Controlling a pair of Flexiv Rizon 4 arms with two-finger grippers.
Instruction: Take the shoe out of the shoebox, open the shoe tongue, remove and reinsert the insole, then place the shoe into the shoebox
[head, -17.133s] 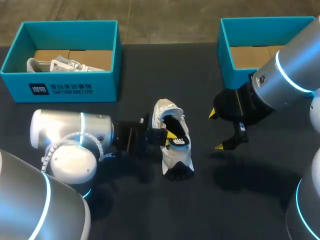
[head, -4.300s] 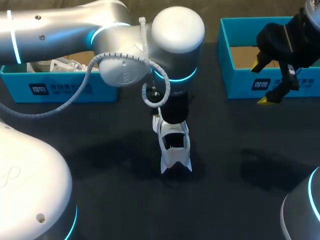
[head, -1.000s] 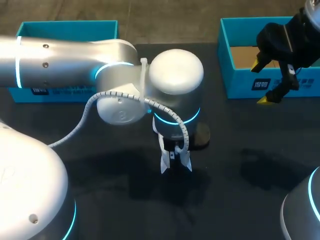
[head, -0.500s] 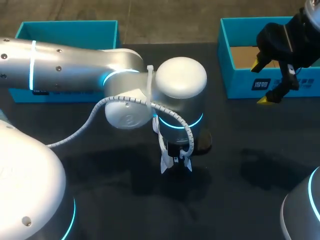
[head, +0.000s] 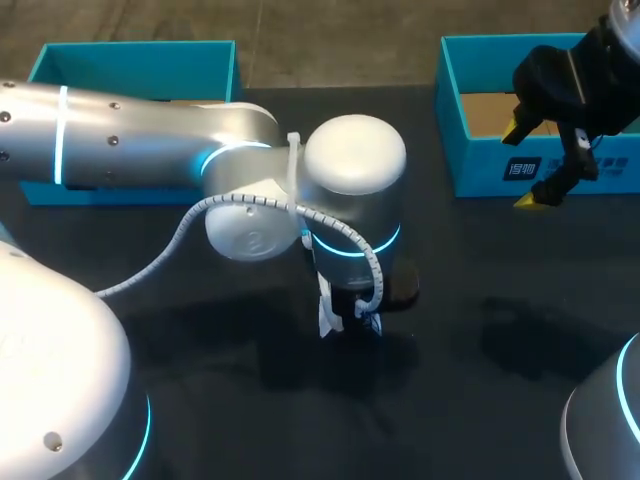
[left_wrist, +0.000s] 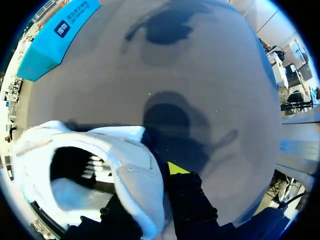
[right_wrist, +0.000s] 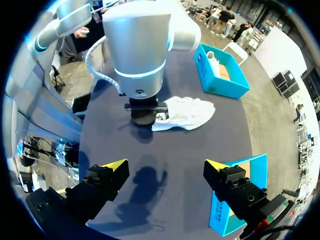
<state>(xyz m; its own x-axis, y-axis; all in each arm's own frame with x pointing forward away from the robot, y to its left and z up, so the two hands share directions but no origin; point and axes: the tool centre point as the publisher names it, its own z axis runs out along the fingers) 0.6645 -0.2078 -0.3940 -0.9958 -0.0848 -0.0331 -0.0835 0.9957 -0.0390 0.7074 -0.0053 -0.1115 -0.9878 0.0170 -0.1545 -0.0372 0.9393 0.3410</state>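
At the middle of the worktop (head: 470, 400) the shoe (left_wrist: 130, 175) lies out of its box, mouth gaping. I can't tell whether the insole step is finished, and boxing the shoe is not yet done. The left fingers (left_wrist: 151, 186) pinch its collar wall, nearly closed. Farther right, the right fingers (right_wrist: 165, 164) hang wide apart, empty, near the shoebox (head: 480, 165).

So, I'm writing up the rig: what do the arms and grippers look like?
The left arm and right arm are silver-grey metal with cyan rings; the left has white rounded joint caps and a ribbed grey cable. The left gripper and right gripper are black with yellow fingertips.
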